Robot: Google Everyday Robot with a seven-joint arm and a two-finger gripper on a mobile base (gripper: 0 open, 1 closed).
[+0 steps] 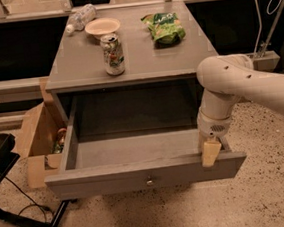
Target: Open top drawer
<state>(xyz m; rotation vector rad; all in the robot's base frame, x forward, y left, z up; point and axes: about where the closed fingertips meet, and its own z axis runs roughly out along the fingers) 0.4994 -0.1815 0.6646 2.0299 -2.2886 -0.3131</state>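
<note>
The top drawer (135,149) of the grey cabinet stands pulled far out toward me, and its deep grey box looks empty. Its wide flat front panel (88,182) carries a small round knob (149,181) at the centre. My gripper (210,152), cream-coloured at the end of the white arm (239,83), hangs over the top edge of the front panel near its right end, touching or nearly touching it. The two lower drawers are hidden beneath the open one.
On the cabinet top (77,66) stand a drink can (112,54), a small bowl (102,27), a lying plastic bottle (80,18) and a green snack bag (164,28). An open cardboard box (38,135) sits left of the cabinet. Black legs and cables (27,224) lie at lower left.
</note>
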